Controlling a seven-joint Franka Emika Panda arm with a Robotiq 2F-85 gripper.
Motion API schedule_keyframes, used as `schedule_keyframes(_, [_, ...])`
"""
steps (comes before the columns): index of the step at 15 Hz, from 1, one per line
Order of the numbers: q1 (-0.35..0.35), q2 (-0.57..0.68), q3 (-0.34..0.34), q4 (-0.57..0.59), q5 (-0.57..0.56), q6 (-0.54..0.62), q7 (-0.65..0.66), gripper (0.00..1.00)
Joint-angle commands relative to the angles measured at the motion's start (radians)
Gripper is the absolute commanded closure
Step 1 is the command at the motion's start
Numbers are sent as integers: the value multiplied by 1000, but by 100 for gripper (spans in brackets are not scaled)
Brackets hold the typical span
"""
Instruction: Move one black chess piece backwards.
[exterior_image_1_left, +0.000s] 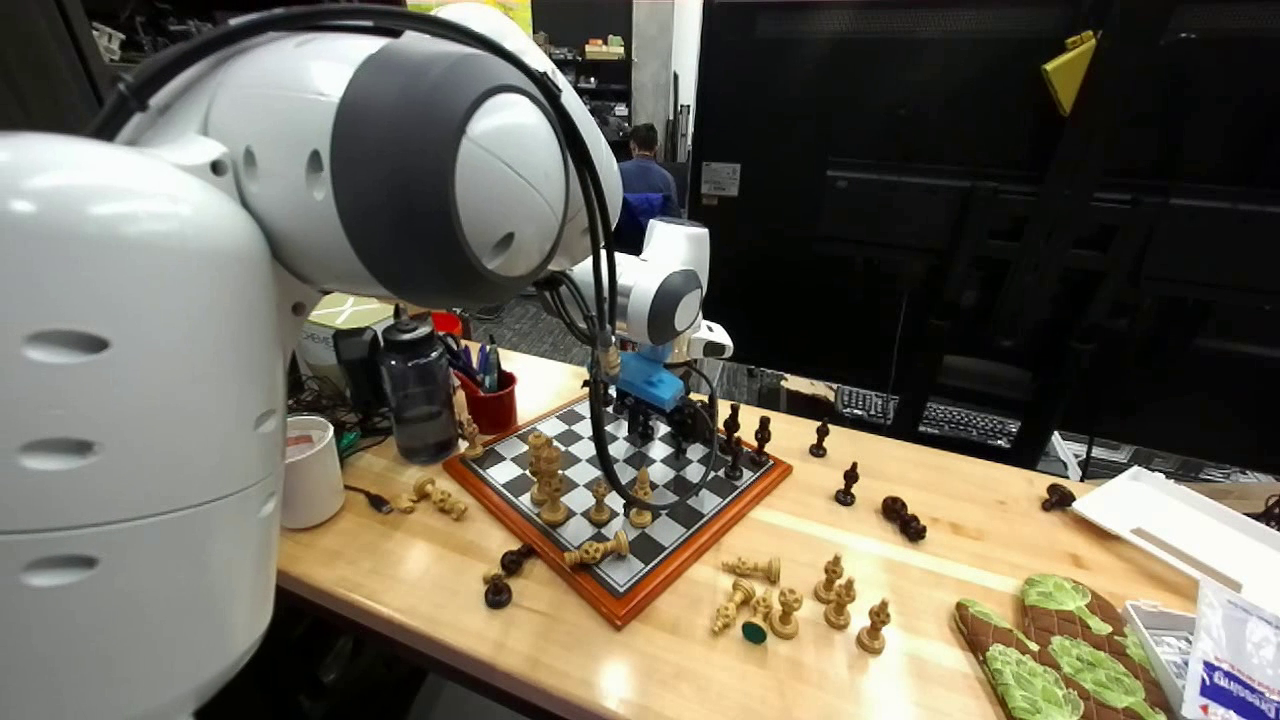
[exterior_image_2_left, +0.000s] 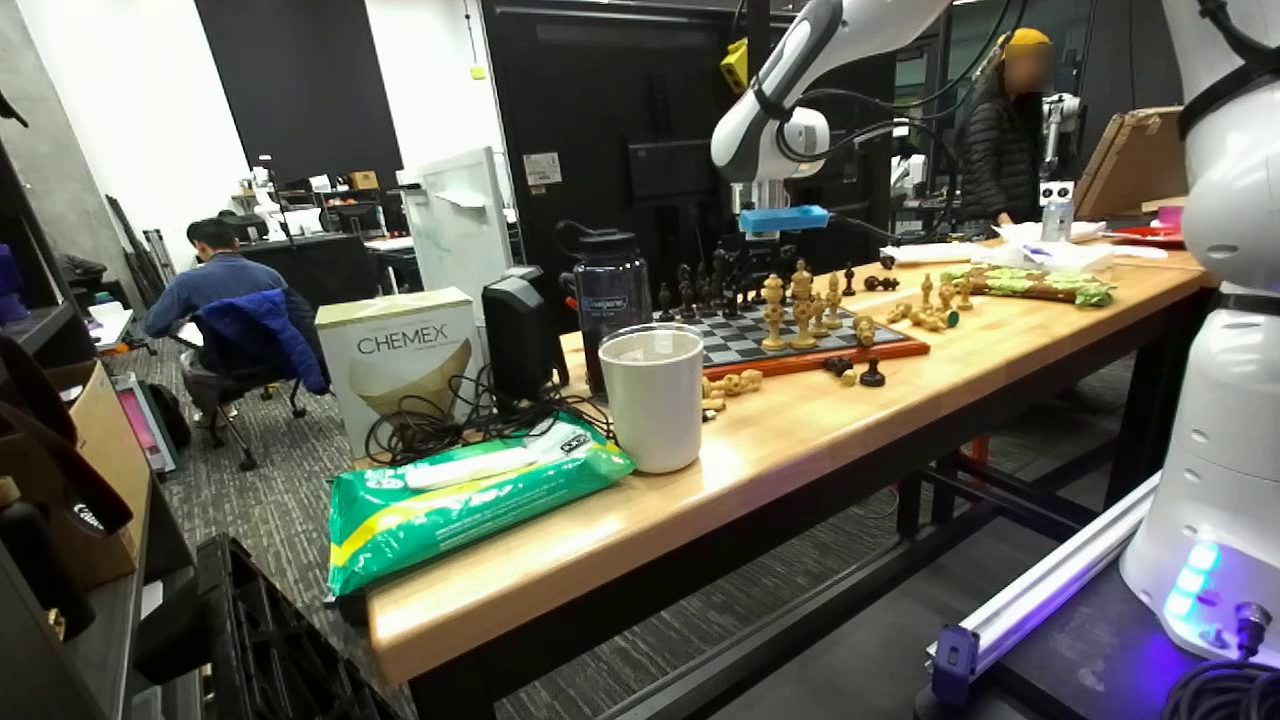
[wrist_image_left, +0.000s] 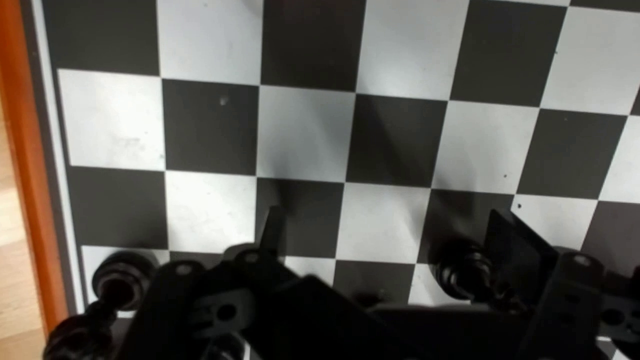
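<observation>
The gripper (wrist_image_left: 386, 212) has its fingers apart; a black chess piece (wrist_image_left: 462, 270), probably the one to move, appears between them, much nearer to one finger. Closing so off-centre may tip it, and correcting sideways could knock the neighbouring black piece (wrist_image_left: 110, 295) outside the opposite finger. Well apart from the gripper, the red cup (exterior_image_1_left: 492, 412) holds pens (exterior_image_1_left: 493, 366).

Gripper (wrist_image_left: 384, 211): is coloured black.
Block (exterior_image_1_left: 648, 382) above the gripper: is coloured blue.
Chessboard (wrist_image_left: 300, 132) below the gripper: is checked in charcoal and white, framed in orange-brown.
Dark chess pieces (wrist_image_left: 122, 280) beside the gripper: are coloured black.
Pale pieces (exterior_image_1_left: 873, 630) apart from the gripper: are coloured tan.
</observation>
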Motion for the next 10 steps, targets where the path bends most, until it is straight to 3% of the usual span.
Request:
schedule_keyframes(1, [0,12,-6,24,21,-3,4,0])
schedule_keyframes(10, [-8,30,-7,47,23,-7,4,0])
